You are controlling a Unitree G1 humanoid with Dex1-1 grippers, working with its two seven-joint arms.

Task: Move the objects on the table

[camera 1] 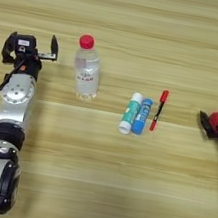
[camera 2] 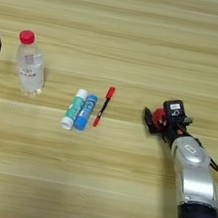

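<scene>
The small red cube [camera 2: 159, 116] sits at our opening right gripper [camera 2: 155, 120] fingers, well right of the marker [camera 2: 103, 106] on the counter [camera 2: 144, 36], while our left gripper [camera 1: 31, 49] rests spread left of the bottle [camera 1: 86, 68]

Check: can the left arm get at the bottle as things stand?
Probably yes. The left gripper sits open just left of the bottle, with only bare table between them. The right gripper is opening at the red cube, far right.
</scene>
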